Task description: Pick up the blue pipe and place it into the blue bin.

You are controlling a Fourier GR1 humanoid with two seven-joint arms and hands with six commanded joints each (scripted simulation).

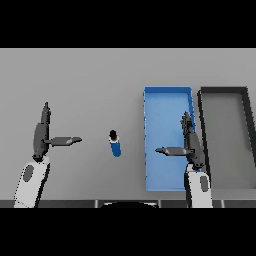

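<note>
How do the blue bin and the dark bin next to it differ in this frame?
The blue bin is bright blue all over; the dark bin has a black rim and a grey floor. The blue bin lies nearer the blue pipe; the dark bin sits on its far side, at the table's right. The right hand hangs over the blue bin, not over the dark bin. Both are rectangular, open-topped, side by side, with nothing visible inside.

Grey tabletop (90,85) carries blue pipe (115,143) near centre, blue bin (167,100) at 3 o'clock of it, dark bin (224,91) just beyond.
</note>
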